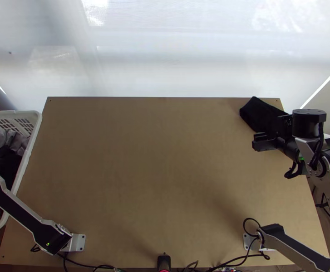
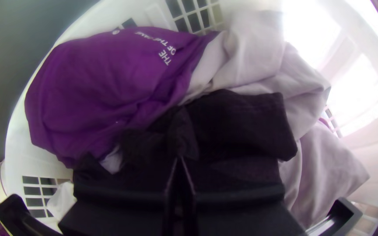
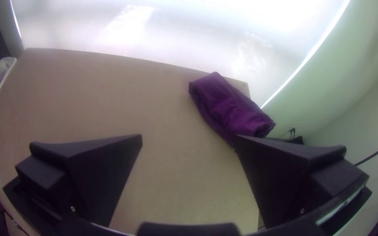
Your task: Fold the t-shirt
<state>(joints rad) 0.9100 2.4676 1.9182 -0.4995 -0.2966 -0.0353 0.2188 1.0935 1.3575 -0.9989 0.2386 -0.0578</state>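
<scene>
While the left hand (image 2: 180, 159) grips black cloth (image 2: 246, 126) in the basket (image 2: 19, 137), the right hand (image 1: 268, 131) gapes.

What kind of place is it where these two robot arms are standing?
Probably a workspace set up for handling laundry: a light wooden table, a white basket of mixed clothes at its side, and a black folded cloth near a far corner.

Bright light from beyond bench (image 1: 142, 158); soft shadows near side. Glare on basket (image 2: 355, 100). Wrist views bent, corners dark.
</scene>
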